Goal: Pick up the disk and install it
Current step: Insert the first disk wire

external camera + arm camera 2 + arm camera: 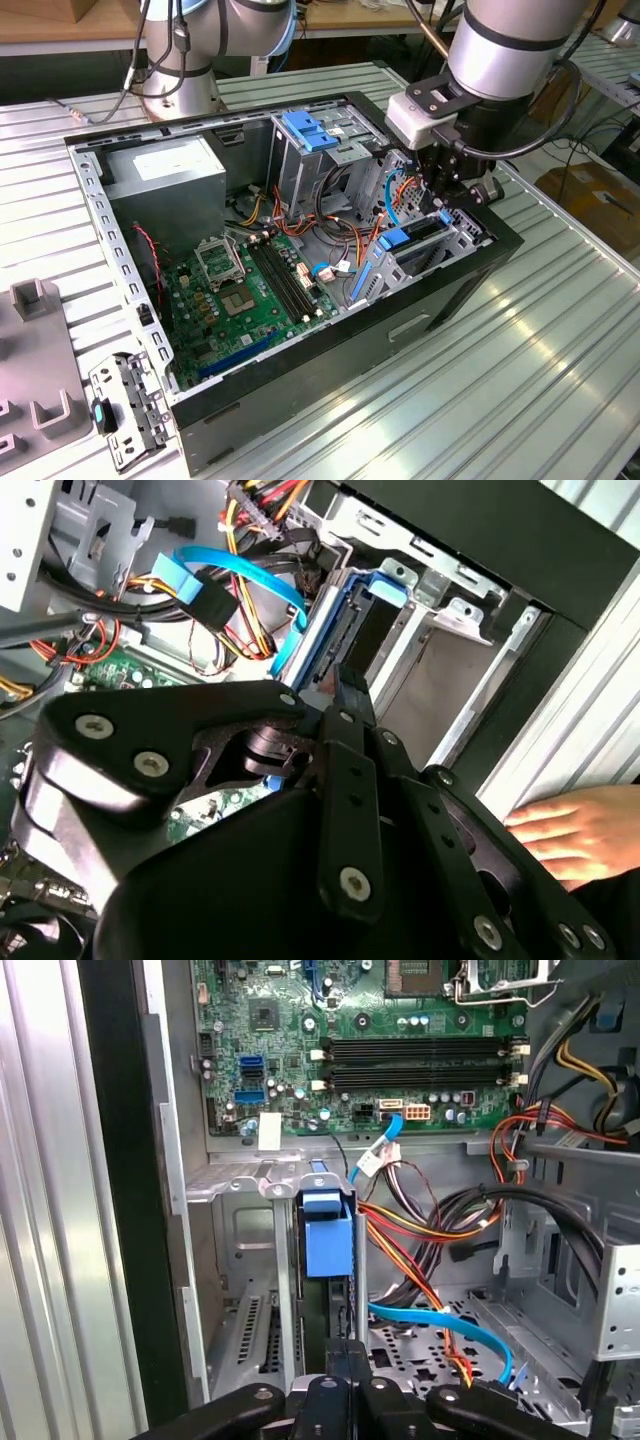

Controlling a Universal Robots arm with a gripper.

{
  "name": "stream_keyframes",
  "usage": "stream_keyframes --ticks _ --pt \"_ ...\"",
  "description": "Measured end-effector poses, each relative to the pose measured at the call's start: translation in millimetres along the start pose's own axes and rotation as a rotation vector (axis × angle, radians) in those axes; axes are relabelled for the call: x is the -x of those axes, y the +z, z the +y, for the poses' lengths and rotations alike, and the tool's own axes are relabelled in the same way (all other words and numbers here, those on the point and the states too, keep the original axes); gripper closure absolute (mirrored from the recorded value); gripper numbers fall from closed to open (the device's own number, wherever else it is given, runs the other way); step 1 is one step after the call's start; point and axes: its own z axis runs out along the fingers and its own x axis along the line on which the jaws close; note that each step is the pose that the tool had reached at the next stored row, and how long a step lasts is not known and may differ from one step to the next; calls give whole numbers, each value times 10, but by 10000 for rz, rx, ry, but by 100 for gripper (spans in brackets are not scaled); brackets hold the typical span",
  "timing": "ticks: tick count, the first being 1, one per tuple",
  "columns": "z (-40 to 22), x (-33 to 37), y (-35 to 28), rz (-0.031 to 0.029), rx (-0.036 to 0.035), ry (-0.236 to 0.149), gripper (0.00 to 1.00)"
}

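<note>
The disk (408,243), grey metal with a bright blue carrier frame, stands on edge in a slot of the drive bay (462,238) at the exterior view's right end of the open computer case (330,345). In both wrist views the disk (328,1235) (345,625) sits between the bay's metal walls. My gripper (447,208) hangs straight over it. The black fingers (345,1352) look pressed together, with their tips (350,680) at the disk's upper edge. I see no gap between them.
Motherboard (250,290), power supply (165,175) and loose cables (430,1220) fill the case. A tall metal cage carries a blue latch (305,130). A person's hand (580,830) rests on the table beside the case. A metal bracket (125,410) and grey fixture (35,380) lie at the exterior view's left.
</note>
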Motion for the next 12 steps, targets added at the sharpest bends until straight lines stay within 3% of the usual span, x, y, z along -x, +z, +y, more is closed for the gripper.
stream_keyframes --ticks 3,5,12 --pt "-10 2 -43 -88 19 -383 89" --pt "-29 7 -126 -158 36 -686 89" --pt "-63 13 -119 -164 39 -723 89"
